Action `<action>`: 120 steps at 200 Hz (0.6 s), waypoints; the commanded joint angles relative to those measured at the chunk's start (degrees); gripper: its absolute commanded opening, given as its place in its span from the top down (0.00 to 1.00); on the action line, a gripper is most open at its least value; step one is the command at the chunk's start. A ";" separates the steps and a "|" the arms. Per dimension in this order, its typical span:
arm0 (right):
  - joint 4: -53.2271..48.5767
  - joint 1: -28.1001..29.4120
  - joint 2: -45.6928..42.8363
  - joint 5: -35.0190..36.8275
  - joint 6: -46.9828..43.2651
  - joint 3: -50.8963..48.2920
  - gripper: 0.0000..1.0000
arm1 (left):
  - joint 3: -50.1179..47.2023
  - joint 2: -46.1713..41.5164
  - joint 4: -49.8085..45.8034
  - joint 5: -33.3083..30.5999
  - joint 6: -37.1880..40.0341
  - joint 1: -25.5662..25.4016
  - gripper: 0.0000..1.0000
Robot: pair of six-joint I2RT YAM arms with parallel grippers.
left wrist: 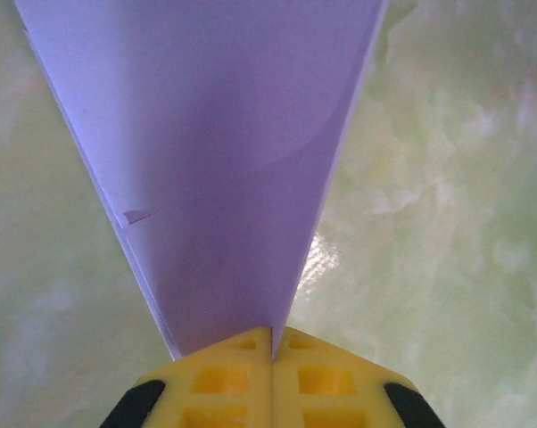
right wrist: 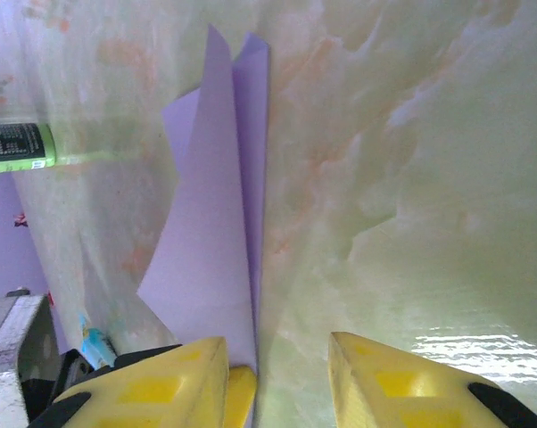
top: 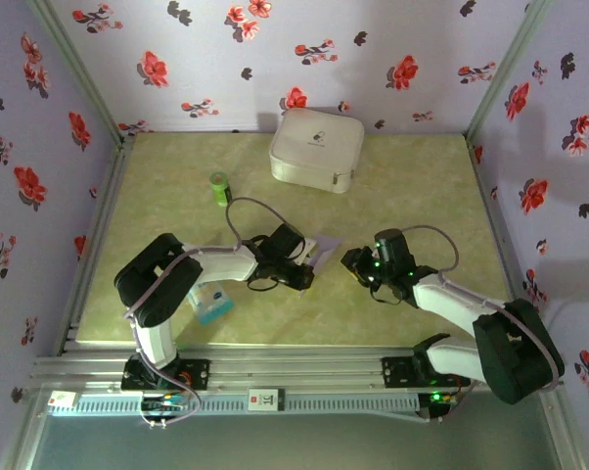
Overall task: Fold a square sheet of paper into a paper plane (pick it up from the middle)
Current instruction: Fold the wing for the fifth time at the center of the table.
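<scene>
Left wrist view first: the left gripper (left wrist: pixel 271 343) has its yellow fingers (left wrist: pixel 219 379) pressed tight together, pinching the narrow end of the pale lavender folded sheet of paper (left wrist: pixel 224 160). From that pinch the paper fans out wide and away over the glossy pale green marbled tabletop (left wrist: pixel 447 223). A curved fold line and a small nick on one edge show on its surface.

Over on the right wrist view, the right gripper (right wrist: pixel 276 343) has its yellow fingers (right wrist: pixel 384 383) parted with nothing between them, just bare tabletop. The paper's long straight edge runs up just beside the left-hand finger in that picture, ending in two points.

From the top external view, the two grippers face each other mid-table, the left gripper (top: pixel 304 269) holding the paper (top: pixel 324 250) off the surface, the right gripper (top: pixel 351 262) near it but apart. A blue-and-white plastic packet (top: pixel 214 305) lies by the left arm. Farther back stands a small green bottle (top: pixel 219 188), and beyond it a white zipped square case (top: pixel 316 149) near the floral back wall (top: pixel 294 59).
</scene>
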 commanded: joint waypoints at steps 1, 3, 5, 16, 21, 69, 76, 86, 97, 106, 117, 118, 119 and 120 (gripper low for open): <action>2.72 0.38 -0.28 -1.07 -1.54 -0.94 0.66 | -1.28 1.12 2.80 5.86 -2.48 0.74 1.00; 2.95 0.42 -0.23 -1.15 -1.61 -0.95 0.66 | -1.35 1.20 3.03 6.14 -2.63 0.79 1.00; 3.20 0.47 -0.13 -1.26 -1.63 -0.97 0.67 | -1.44 1.22 3.24 6.34 -2.76 0.85 1.00; 4.54 0.85 0.50 -1.60 -1.74 -0.94 0.68 | -1.65 1.40 4.07 7.38 -3.34 1.17 1.00; 5.18 1.02 0.79 -1.91 -1.86 -0.88 0.68 | -1.74 1.48 4.33 7.68 -3.65 1.27 1.00; 10.90 3.29 3.52 -1.31 -2.39 -1.14 0.75 | -2.84 2.75 8.07 11.93 -6.52 2.72 1.00; 11.90 3.73 3.73 -0.84 -2.78 -1.39 0.75 | -3.10 3.01 8.77 12.42 -7.00 2.86 1.00; 13.28 4.40 3.76 0.11 -3.27 -1.76 0.76 | -3.61 3.26 9.77 13.09 -7.67 3.11 1.00; 14.32 5.03 3.69 1.10 -4.07 -2.35 0.78 | -4.16 3.64 10.74 13.91 -8.42 3.36 1.00; 14.80 5.24 3.91 0.88 -4.76 -2.34 0.80 | -4.63 3.85 11.85 14.44 -9.04 3.56 1.00; 14.79 5.22 4.57 -0.40 -5.76 -2.02 0.82 | -5.32 4.03 13.20 15.06 -9.91 3.89 1.00; 14.79 5.24 4.64 -0.54 -5.85 -1.90 0.82 | -5.40 4.03 13.37 15.11 -9.96 3.90 1.00; 14.77 5.25 4.72 -0.65 -5.94 -1.84 0.82 | -5.48 4.03 13.54 15.18 -9.98 3.87 1.00; 14.75 5.22 4.80 -0.75 -5.98 -1.81 0.83 | -5.53 3.99 13.67 15.22 -10.13 3.94 1.00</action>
